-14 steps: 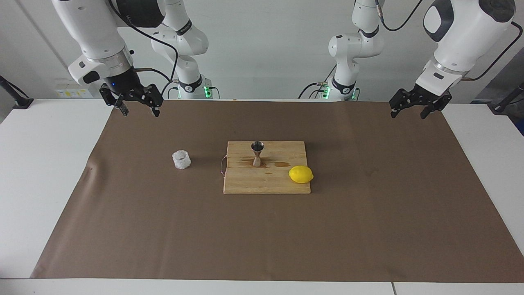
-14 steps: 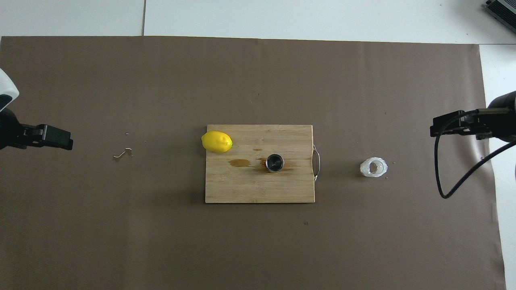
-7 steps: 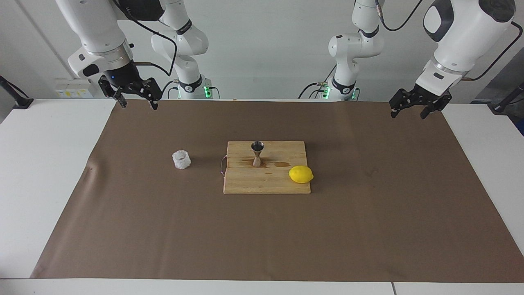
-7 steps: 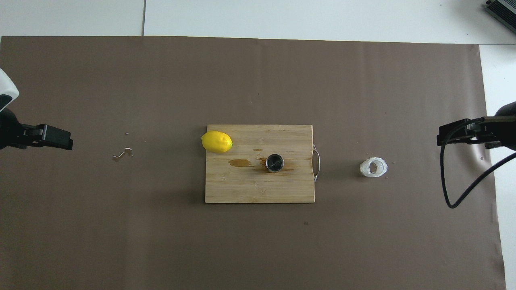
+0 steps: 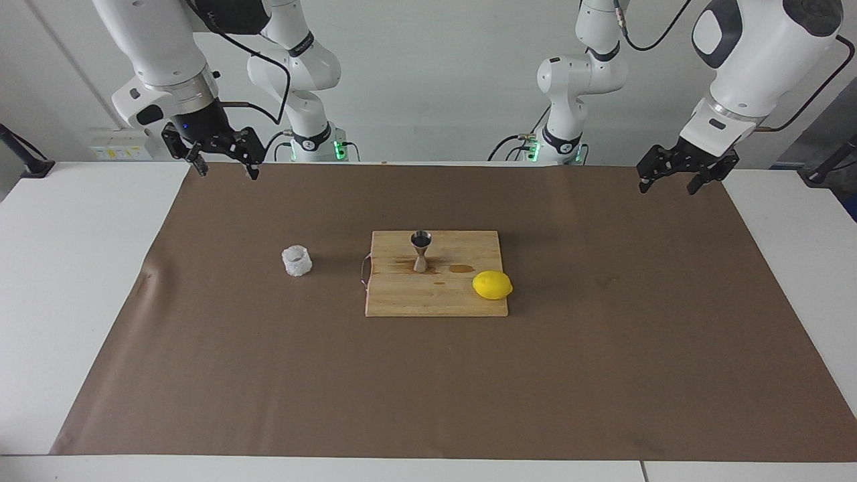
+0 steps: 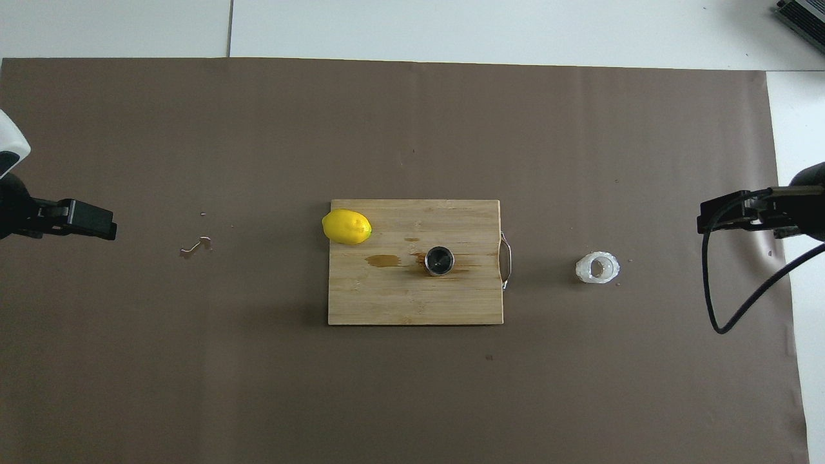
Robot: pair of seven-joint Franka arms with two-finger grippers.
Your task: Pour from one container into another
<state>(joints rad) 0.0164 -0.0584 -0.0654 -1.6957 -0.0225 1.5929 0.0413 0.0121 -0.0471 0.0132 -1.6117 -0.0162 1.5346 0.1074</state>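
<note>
The faceted clear cup (image 5: 297, 260) stands on the tabletop beside the board bearing the jigger (image 5: 420, 251); likely light, slippery, best pinched across its walls; both end effectors, right (image 5: 223, 165) and left (image 5: 671, 183), hang wide, empty.

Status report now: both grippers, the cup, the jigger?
Left gripper, right gripper: open, raised, empty. Cup on mat; jigger upright on board. Nothing between them.

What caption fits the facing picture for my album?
Steel jigger and lemon on a cutting board, clear cup beside it.
</note>
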